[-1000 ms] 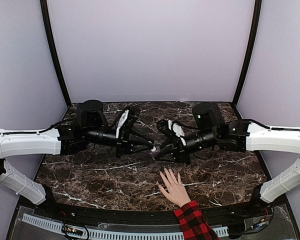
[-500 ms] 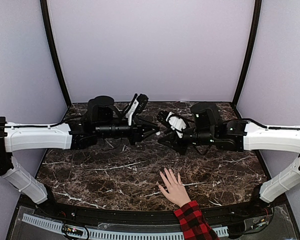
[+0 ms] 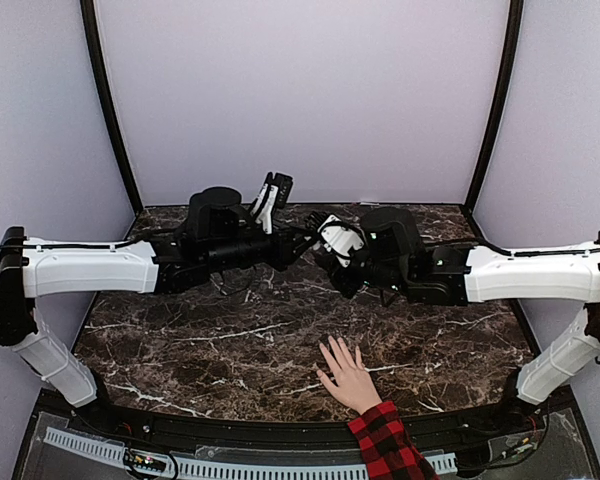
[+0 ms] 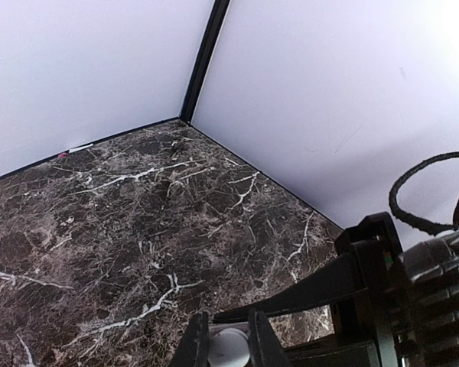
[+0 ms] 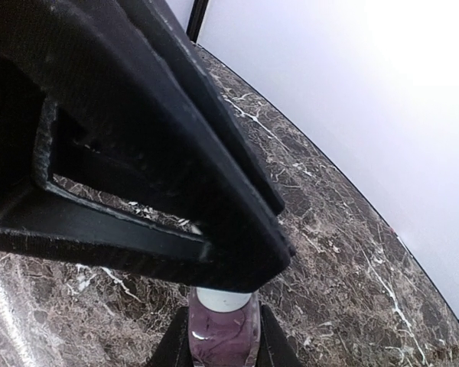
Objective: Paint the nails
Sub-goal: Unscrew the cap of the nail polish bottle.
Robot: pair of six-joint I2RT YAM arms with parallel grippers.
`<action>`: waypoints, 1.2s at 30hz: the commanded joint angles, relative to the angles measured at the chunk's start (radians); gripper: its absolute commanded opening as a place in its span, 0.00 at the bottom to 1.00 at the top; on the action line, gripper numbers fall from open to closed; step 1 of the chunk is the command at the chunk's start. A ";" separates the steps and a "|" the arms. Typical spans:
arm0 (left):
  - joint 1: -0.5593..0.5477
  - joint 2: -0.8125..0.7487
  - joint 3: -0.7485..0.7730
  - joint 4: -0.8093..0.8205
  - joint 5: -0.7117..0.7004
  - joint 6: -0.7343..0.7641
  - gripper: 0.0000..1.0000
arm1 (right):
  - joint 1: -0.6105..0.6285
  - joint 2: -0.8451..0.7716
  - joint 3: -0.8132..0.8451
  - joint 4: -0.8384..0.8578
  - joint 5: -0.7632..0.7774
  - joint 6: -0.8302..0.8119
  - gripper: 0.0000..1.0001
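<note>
1. Dark brown marble with white veins covers the one worktop (image 3: 180, 340), and I count two arms on it, the left arm (image 3: 90, 270) and the right arm (image 3: 520, 272), each white with a black claw.
2. One polish bottle (image 5: 218, 325) with a purple body and one white cap (image 4: 228, 339) are in view, plus one human hand (image 3: 350, 378) with a red-and-black plaid sleeve (image 3: 385, 445).
3. My left claw (image 4: 228, 352) is clamped tight on the white cap, its two fingers pressed against either side.
4. My right claw (image 5: 220, 348) is closed around the purple bottle, pinching it from both sides.
5. Both claws meet tip to tip towards the far side of the worktop, near its middle.
6. Five fingers are spread flat on the marble; the nails (image 3: 336, 343) at their tips are too small for me to count or to judge their colour.
7. From the claws, the nails lie well apart, towards the near edge and slightly to the right, fingertips pointing at the claws.
8. Open marble separates the fingertips from the claws, with more to the hand's left and right.
9. Pale lilac walls (image 3: 300, 100) close off the far, left and right edges.
</note>
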 commanded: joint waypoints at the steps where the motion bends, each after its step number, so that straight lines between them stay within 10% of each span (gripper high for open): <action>1: -0.010 0.021 0.009 -0.049 -0.082 -0.049 0.00 | 0.030 0.020 0.071 0.141 0.080 0.016 0.01; 8: -0.009 0.006 0.024 -0.086 -0.081 -0.022 0.02 | 0.026 0.011 0.061 0.137 0.022 0.013 0.02; 23: 0.132 -0.263 -0.146 -0.018 0.340 0.181 0.63 | -0.074 -0.077 -0.033 0.143 -0.402 0.073 0.02; 36: 0.138 -0.340 -0.277 0.252 0.722 0.231 0.62 | -0.091 -0.122 -0.028 0.165 -0.881 0.071 0.02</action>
